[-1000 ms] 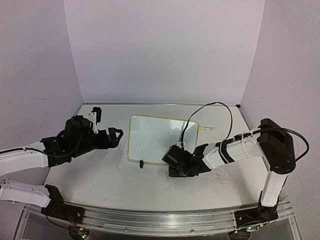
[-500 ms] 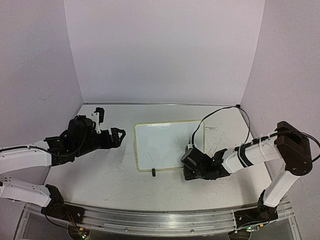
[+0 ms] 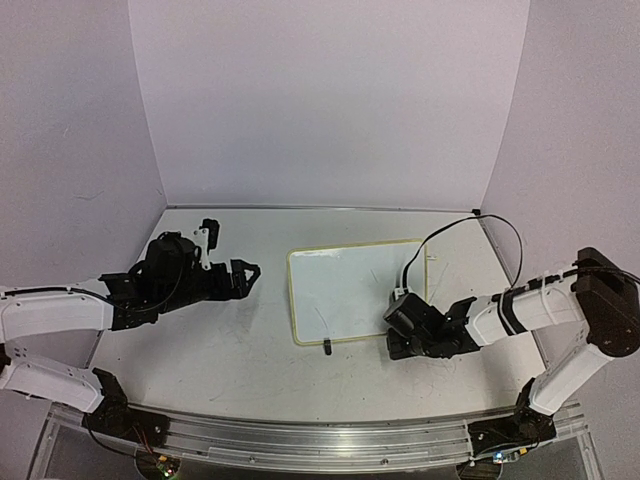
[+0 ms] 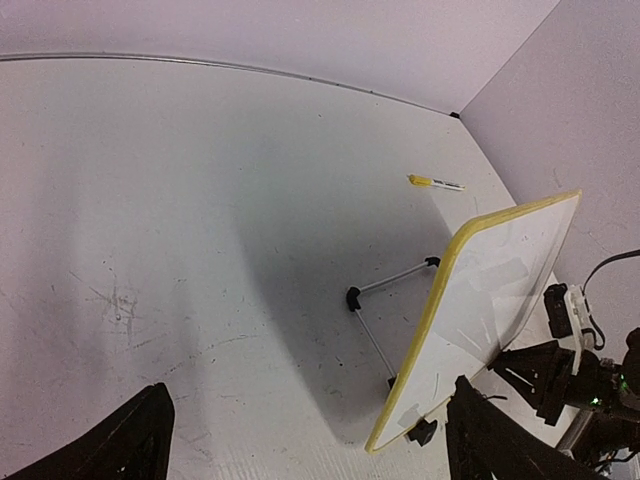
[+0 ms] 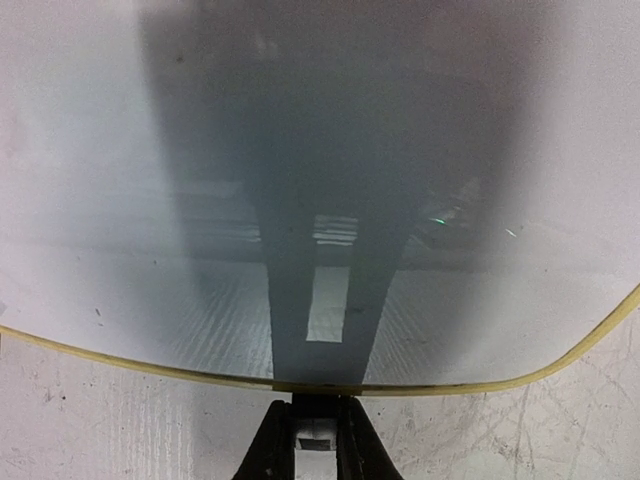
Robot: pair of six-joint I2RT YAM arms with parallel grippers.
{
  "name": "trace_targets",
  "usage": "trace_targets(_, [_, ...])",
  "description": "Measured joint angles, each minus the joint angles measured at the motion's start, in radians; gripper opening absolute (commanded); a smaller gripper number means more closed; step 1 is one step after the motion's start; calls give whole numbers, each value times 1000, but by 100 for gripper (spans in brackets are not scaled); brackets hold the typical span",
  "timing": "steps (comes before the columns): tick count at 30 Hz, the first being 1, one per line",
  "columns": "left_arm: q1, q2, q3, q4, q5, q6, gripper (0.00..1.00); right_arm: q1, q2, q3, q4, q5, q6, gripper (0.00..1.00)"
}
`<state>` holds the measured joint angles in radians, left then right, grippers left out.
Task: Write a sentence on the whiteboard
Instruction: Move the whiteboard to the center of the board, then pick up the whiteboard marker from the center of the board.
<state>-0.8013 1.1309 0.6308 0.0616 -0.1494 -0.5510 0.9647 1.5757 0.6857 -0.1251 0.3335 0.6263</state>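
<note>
The whiteboard is white with a thin yellow rim and stands tilted on a wire stand with black feet. My right gripper is low at the board's near right edge. In the right wrist view the gripper is shut on the black clip foot under the yellow rim of the whiteboard. My left gripper hovers open left of the board, apart from it, with nothing between its fingers. The sentence is out of view; only a few faint short strokes show on the board's face.
A thin white pen with a yellow tip lies on the table behind the board, near the back right corner. The right arm's black cable arcs over the board's far right corner. Purple walls close the back and both sides.
The whiteboard has slid to the right across the table, with my right gripper shut on its clip foot. My left gripper has followed to the right, still open.
</note>
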Motion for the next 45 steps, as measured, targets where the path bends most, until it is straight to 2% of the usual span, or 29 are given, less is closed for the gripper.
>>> trace_targets(3, [0,0,0,3,2,0,96,0,0,0,-2,2,6,22])
trace_targets(7, [0,0,0,3,9,0,96,0,-11,0,-23,15,21,40])
trace_targets(12, [2,0,0,4,16,0,97,0,-105,3,-77,33,37,59])
trace_targets(18, [2,3,4,4,8,2,99,10,-248,51,-196,55,38,69])
trace_targets(25, [8,3,30,-9,-37,4,99,3,-585,191,-318,147,-7,80])
trace_targets(28, [14,3,47,-10,-63,6,99,-112,-667,264,-326,168,-65,83])
trace_targets(31, [17,4,63,-13,-78,8,99,-290,-660,322,-328,159,-144,85])
trace_targets(34, [18,5,74,-18,-88,3,99,-491,-587,366,-316,79,-223,85])
trace_targets(38, [19,41,99,-27,-90,0,99,-797,-389,445,-292,-128,-301,85])
trace_targets(41, [21,82,135,-60,-90,1,99,-911,-239,503,-277,-207,-327,88])
trace_targets(45, [24,110,159,-91,-90,1,99,-956,-101,529,-255,-306,-338,88])
